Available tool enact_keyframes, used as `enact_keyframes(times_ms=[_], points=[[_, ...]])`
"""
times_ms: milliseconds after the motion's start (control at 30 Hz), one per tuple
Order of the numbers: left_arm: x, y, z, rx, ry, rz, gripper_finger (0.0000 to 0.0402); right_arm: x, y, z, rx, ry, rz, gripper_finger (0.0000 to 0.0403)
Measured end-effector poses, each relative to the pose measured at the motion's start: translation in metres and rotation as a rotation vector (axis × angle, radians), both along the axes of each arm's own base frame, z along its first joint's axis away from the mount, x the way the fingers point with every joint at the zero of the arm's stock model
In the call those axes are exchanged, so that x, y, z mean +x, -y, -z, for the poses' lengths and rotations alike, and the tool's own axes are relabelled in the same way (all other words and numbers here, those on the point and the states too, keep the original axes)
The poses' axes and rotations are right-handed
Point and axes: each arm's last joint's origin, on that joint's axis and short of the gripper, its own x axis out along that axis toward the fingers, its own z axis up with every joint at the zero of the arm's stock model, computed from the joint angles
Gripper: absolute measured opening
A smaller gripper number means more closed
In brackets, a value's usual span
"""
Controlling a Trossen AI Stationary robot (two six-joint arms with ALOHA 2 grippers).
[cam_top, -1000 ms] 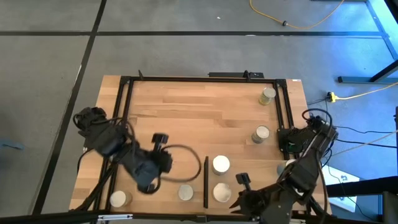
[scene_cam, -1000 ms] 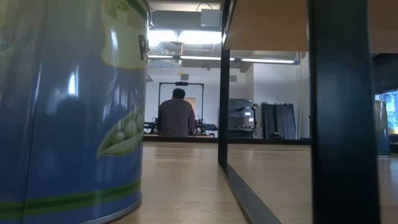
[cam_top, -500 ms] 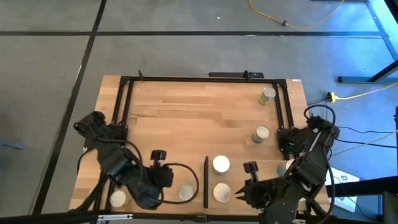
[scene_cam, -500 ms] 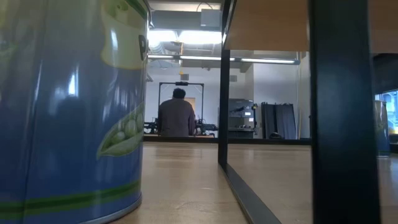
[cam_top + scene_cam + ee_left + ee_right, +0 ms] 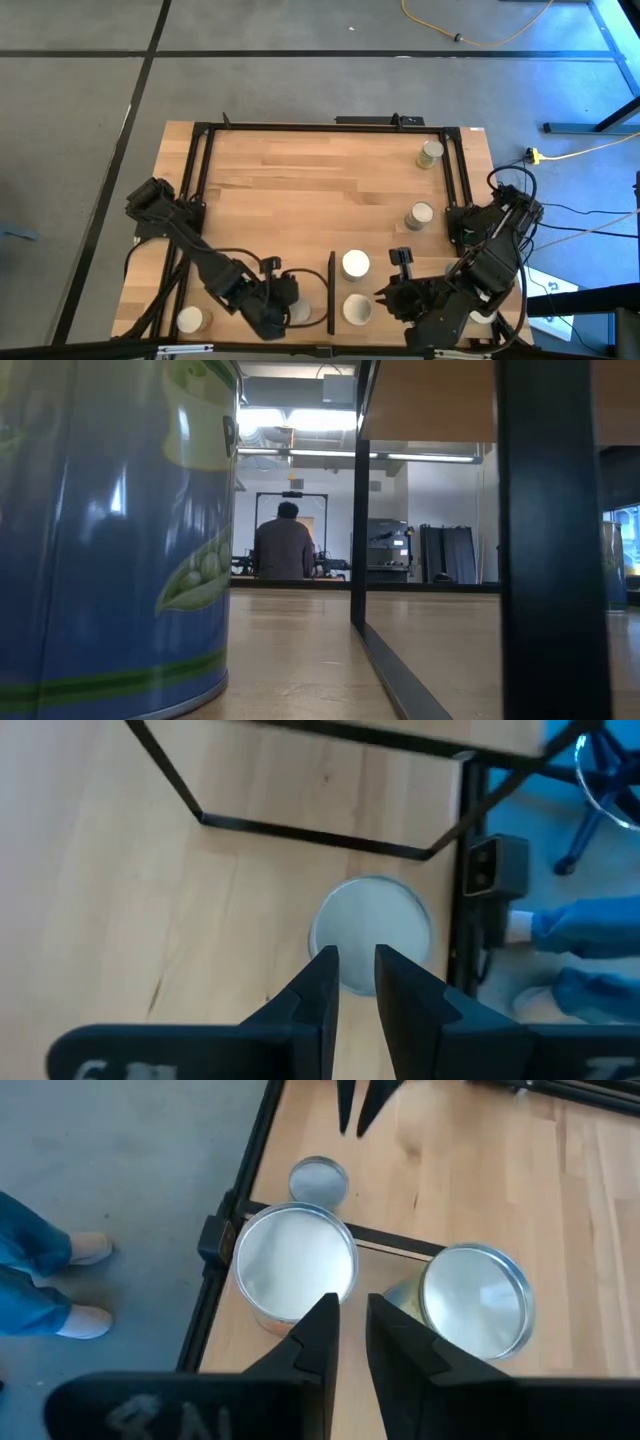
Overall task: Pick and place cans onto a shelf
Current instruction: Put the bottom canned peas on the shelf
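1. The tabletop is seen from above as a plank-patterned wooden surface inside a black frame; a thin black bar stands across its near edge
2. The left arm is stretched low along the near edge, and the left tool is held over a can just left of the bar. In the left wrist view its fingers are nearly closed, a narrow gap between them, above that can's pale top; nothing is gripped
3. The right tool is placed right of the bar, beside 2 cans. Its fingers are likewise almost closed and empty, above and between the 2 tops
4. 4 more cans are seen: 1 at the near left corner, 1 partly hidden by the right arm, 2 toward the far right
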Motion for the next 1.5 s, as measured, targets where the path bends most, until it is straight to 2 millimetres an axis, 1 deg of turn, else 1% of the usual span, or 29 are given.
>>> enact_keyframes(times_ms=[100, 233, 400, 600, 967, 1067, 1267, 1500], points=[[0.002, -0.002, 0.017, -0.006, -0.001, -0.016, 0.0060, 0.000, 0.000, 0.000, -0.006, -0.004, -0.002, 0.0057], [0.001, -0.002, 0.033, -0.012, -0.007, -0.010, 0.0060, -0.001, 0.002, 0.001, -0.032, 0.001, 0.016, 0.0057], [-0.002, -0.005, 0.045, 0.007, -0.035, -0.015, 0.0060, -0.001, 0.003, 0.001, -0.058, 0.012, 0.031, 0.0057], [0.003, -0.007, 0.048, -0.051, -0.005, -0.070, 0.0060, -0.001, 0.004, 0.001, -0.060, 0.010, 0.031, 0.0057], [0.013, -0.018, 0.047, -0.063, 0.008, -0.113, 0.0060, -0.001, 0.003, 0.001, -0.060, 0.010, 0.031, 0.0057], [0.013, -0.018, 0.047, -0.080, 0.008, -0.128, 0.0060, -0.001, 0.003, 0.001, -0.059, 0.010, 0.031, 0.0057], [0.017, -0.013, 0.056, -0.097, -0.019, -0.107, 0.0059, -0.001, 0.003, 0.001, -0.059, 0.010, 0.031, 0.0057], [0.017, -0.013, 0.063, -0.069, -0.052, -0.077, 0.0059, -0.001, 0.003, 0.002, -0.059, 0.009, 0.031, 0.0057]])
